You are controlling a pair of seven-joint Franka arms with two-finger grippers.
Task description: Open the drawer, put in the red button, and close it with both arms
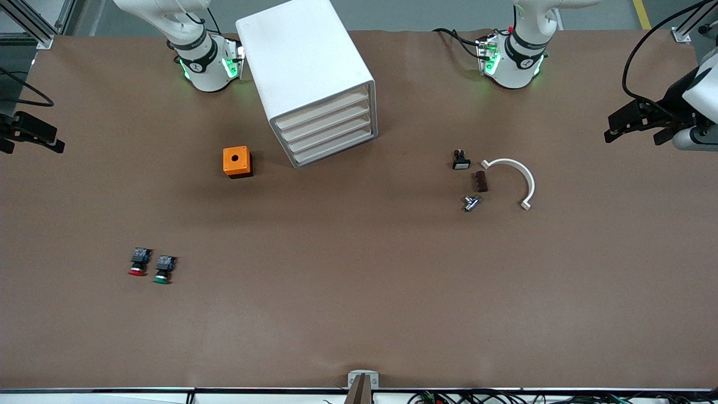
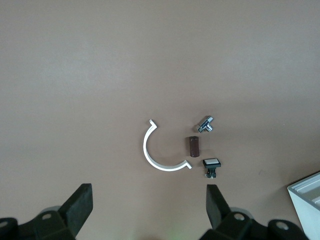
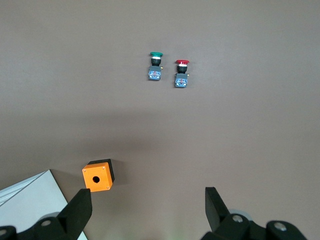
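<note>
1. Nearest your front camera you have the red button (image 1: 137, 264) lying on its side on the table (image 1: 359, 314), just beside the green button (image 1: 163, 269) toward the right arm's end; the 2 do not touch.
2. Farther from the camera sits the orange box (image 1: 237, 162) with a hole in its top, beside the white cabinet (image 1: 307, 76).
3. The cabinet's 4 drawers all look pushed in; the top drawer (image 1: 322, 111) is flush with the others.
4. Toward the left arm's end you see a white curved clip (image 1: 519, 179), a small brown block (image 1: 481, 182), a metal fitting (image 1: 471, 202) and a black switch with a white cap (image 1: 460, 161), close together.
5. Your left gripper (image 2: 149, 205) hangs high over the table by that cluster, fingers spread wide, holding nothing.
6. Your right gripper (image 3: 148, 207) hangs high over the table near the orange box, fingers spread wide, holding nothing.
</note>
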